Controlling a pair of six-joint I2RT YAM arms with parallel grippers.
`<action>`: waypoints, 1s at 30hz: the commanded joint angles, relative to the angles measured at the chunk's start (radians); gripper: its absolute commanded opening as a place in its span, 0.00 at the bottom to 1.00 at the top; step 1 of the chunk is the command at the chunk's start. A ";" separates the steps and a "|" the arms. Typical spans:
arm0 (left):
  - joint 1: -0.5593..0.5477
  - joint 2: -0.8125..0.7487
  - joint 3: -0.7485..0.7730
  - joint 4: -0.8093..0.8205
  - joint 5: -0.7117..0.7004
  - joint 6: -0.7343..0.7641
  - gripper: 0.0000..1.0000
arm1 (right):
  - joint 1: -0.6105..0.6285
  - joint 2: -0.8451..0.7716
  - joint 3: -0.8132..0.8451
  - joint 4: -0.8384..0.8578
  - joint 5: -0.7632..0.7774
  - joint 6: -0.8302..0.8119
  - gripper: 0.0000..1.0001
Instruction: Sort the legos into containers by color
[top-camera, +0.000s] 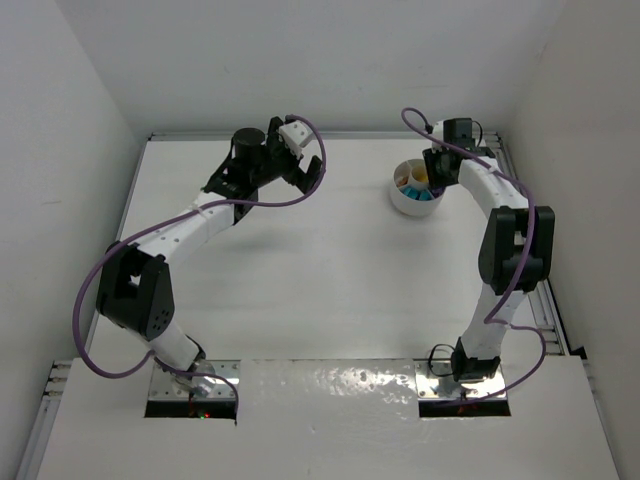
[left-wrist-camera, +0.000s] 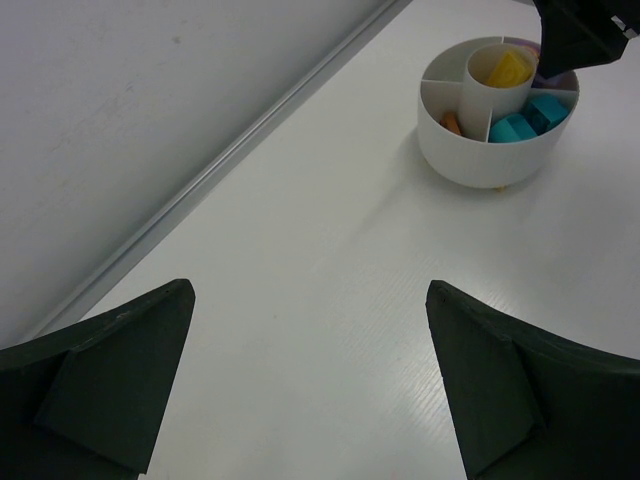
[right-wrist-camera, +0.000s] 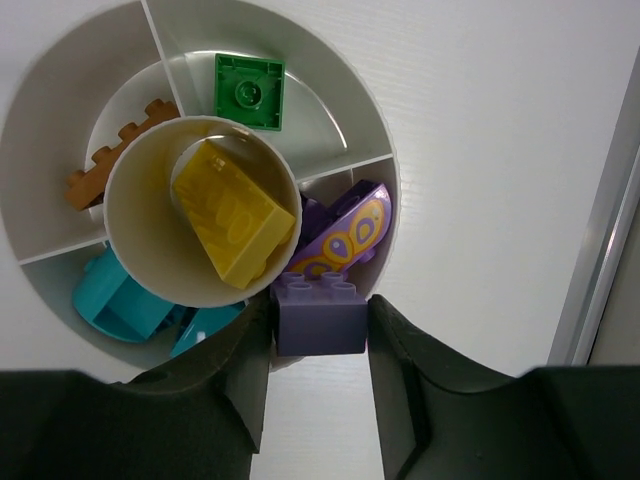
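Your right gripper had pinched the purple brick by its flat sides — light, stiff, probably slick; left gripper gaped empty.

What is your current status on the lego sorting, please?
Left end effector open, empty. Right end effector opening around purple brick at the dish rim. Nothing blocking.

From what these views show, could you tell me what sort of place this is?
Probably a lab robot cell: a white table boxed in by white walls, a left arm and a right arm bolted at its near edge, and one divided dish of toy bricks.
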 joint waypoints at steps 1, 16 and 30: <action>0.011 -0.025 0.000 0.045 -0.002 -0.002 1.00 | -0.005 -0.013 0.025 0.007 0.004 0.008 0.42; 0.013 -0.022 0.006 0.045 0.005 -0.008 1.00 | -0.005 -0.011 0.060 -0.030 -0.015 0.000 0.53; 0.019 -0.001 0.049 0.003 -0.140 -0.065 1.00 | -0.005 -0.092 0.192 -0.125 -0.091 0.051 0.66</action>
